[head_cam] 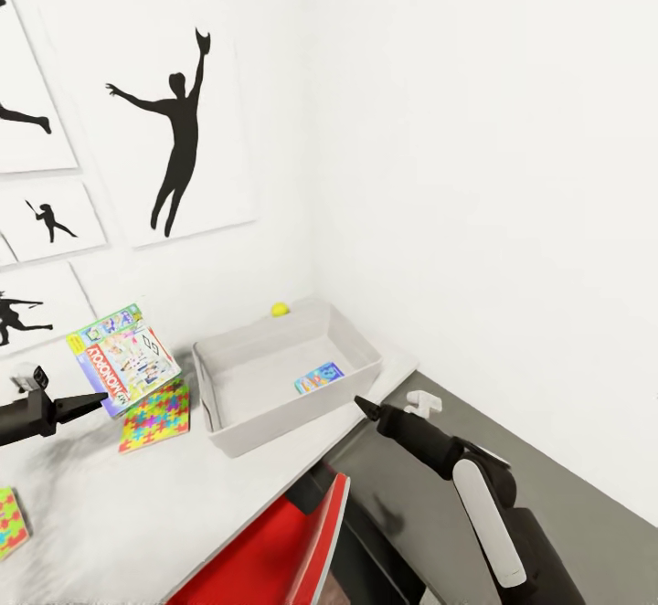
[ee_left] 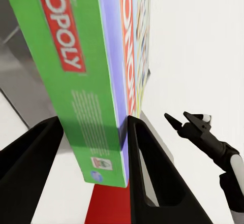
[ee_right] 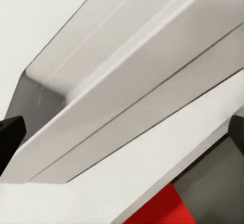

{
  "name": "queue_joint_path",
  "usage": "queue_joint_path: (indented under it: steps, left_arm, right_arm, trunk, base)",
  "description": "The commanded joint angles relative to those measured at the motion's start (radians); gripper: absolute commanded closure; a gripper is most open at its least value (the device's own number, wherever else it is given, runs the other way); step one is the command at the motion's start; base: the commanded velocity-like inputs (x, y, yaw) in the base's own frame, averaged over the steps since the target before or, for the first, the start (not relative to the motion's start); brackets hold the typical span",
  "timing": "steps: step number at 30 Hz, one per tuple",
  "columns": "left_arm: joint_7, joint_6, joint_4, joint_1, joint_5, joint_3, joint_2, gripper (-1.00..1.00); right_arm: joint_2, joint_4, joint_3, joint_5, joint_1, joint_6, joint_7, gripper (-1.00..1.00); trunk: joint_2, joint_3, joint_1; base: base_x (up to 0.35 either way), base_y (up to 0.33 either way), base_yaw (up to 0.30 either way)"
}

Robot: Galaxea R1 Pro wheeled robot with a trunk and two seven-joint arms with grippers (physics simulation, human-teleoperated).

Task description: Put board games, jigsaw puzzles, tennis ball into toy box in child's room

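A red chair (head_cam: 274,541) is seen nearest, tucked under the table (head_cam: 110,514). Beside the bin's near wall the right gripper (head_cam: 363,402) is held with its fingers spread and nothing between them. The green-edged board game (head_cam: 125,360) is pinched on edge by the left gripper (ee_left: 94,148) and held above a jigsaw puzzle (head_cam: 155,419), probably so it can be carried over the rim. In the toy box (head_cam: 274,422) a small blue game (head_cam: 320,377) already lies. The tennis ball (head_cam: 280,309) rests behind the bin.
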Motion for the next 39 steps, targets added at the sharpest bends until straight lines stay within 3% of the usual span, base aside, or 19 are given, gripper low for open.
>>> queue_joint_path:
  steps: [1, 17, 21, 26, 32, 35, 39]
  left_arm:
    - [-0.004, 0.010, 0.000, -0.001, 0.000, 0.000, 0.000, 1.00]
    - [-0.005, 0.013, -0.007, -0.001, 0.001, -0.003, -0.001, 1.00]
    - [-0.009, 0.058, -0.061, -0.013, 0.009, -0.006, -0.001, 1.00]
    - [-0.009, 0.089, -0.090, -0.038, 0.009, -0.006, -0.013, 1.00]
    - [-0.006, 0.091, -0.088, -0.113, 0.003, -0.011, -0.061, 1.00]
    - [0.016, 0.091, -0.081, -0.169, 0.002, -0.057, -0.099, 1.00]
    - [0.030, 0.091, -0.010, -0.263, 0.002, -0.151, -0.149, 1.00]
  right_arm:
    - [0.001, -0.001, -0.001, 0.000, 0.000, 0.005, 0.002, -1.00]
    - [0.000, -0.003, -0.002, -0.004, -0.002, 0.006, 0.005, -1.00]
    - [-0.018, -0.006, -0.003, -0.010, -0.002, 0.005, 0.006, -1.00]
    - [-0.032, -0.006, -0.045, -0.012, -0.002, 0.006, 0.024, -1.00]
    - [-0.035, -0.007, -0.124, -0.011, -0.002, 0.009, 0.104, -1.00]
    - [-0.035, -0.007, -0.152, -0.007, -0.002, 0.013, 0.133, -1.00]
    - [-0.036, -0.007, -0.168, -0.006, -0.002, 0.014, 0.139, -1.00]
  trunk:
    - [-0.001, -0.001, 0.000]
    - [-0.001, -0.001, 0.000]
    - [-0.001, -0.001, 0.000]
    - [-0.001, -0.001, 0.000]
    - [-0.001, -0.001, 0.000]
    - [-0.001, -0.001, 0.000]
    - [-0.001, -0.001, 0.000]
  base:
    - [-0.048, 0.000, 0.000]
    - [-0.075, 0.000, 0.000]
    - [-0.002, 0.000, 0.000]
    - [0.000, 0.000, 0.000]
    - [0.000, 0.000, 0.000]
    - [0.000, 0.000, 0.000]
    - [0.000, 0.000, 0.000]
